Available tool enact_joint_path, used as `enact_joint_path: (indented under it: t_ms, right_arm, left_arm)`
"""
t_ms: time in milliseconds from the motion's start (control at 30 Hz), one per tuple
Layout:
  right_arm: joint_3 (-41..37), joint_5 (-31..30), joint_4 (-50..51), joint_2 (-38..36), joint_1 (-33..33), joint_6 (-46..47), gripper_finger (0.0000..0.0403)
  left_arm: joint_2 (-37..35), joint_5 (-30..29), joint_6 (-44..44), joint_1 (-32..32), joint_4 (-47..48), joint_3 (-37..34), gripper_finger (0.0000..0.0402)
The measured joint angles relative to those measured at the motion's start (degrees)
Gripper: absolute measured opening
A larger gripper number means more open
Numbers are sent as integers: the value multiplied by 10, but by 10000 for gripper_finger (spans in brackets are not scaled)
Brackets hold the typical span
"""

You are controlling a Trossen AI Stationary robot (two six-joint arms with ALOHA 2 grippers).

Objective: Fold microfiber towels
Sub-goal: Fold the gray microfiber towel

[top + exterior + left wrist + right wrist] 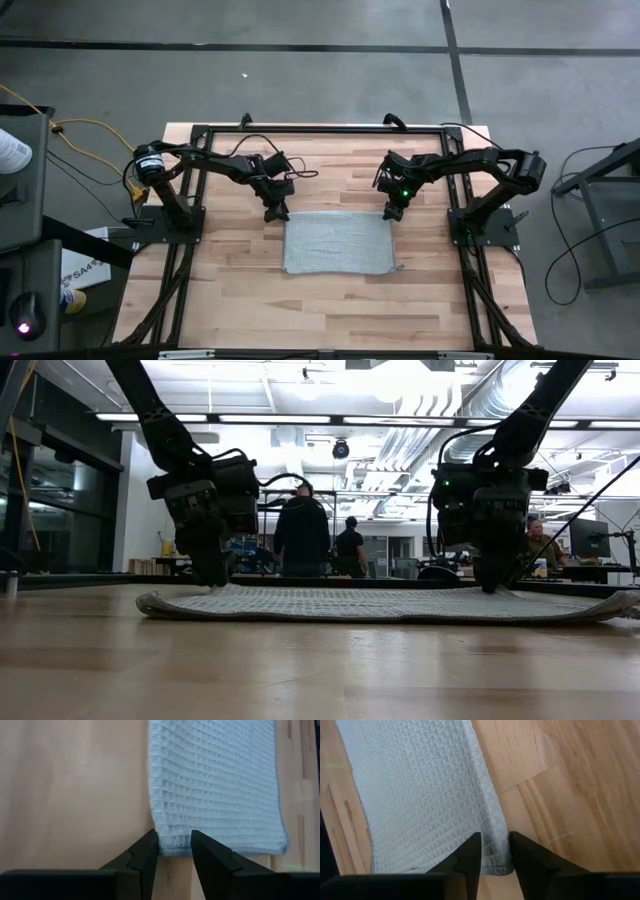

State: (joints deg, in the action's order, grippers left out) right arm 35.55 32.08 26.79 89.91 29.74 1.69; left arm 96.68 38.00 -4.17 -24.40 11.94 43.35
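Light grey waffle-textured microfiber towel lies spread flat, roughly rectangular, at the table's middle

Both arms are dark, nearly black, built of slim jointed links with bulkier blocks at the joints. Black cables loop loosely along the left arm, and a silver-banded cylindrical motor housing sits at its base. A small green light glows on the right arm's wrist block. The left pincer ends in two matte black, wedge-shaped fingers with stepped inner edges. The right pincer has matching black tapered fingers.
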Motion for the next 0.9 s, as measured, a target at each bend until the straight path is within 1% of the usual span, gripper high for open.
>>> enact_joint_path:
  t_ms: [100,267,700,800,900]
  right_arm:
    - [0,0,0,0,0,0,101]
    - [0,0,0,0,0,1,100]
    - [0,-1,0,0,0,0,100]
    - [0,-3,-1,0,0,0,100]
    - [0,-4,-1,0,0,0,95]
  left_arm:
    - [0,-2,-2,6,-13,0,120]
    - [0,-38,-1,4,-35,0,120]
    - [-1,-40,6,4,-30,0,120]
    - [0,-41,12,4,-30,0,109]
    - [0,-43,14,4,-28,0,78]
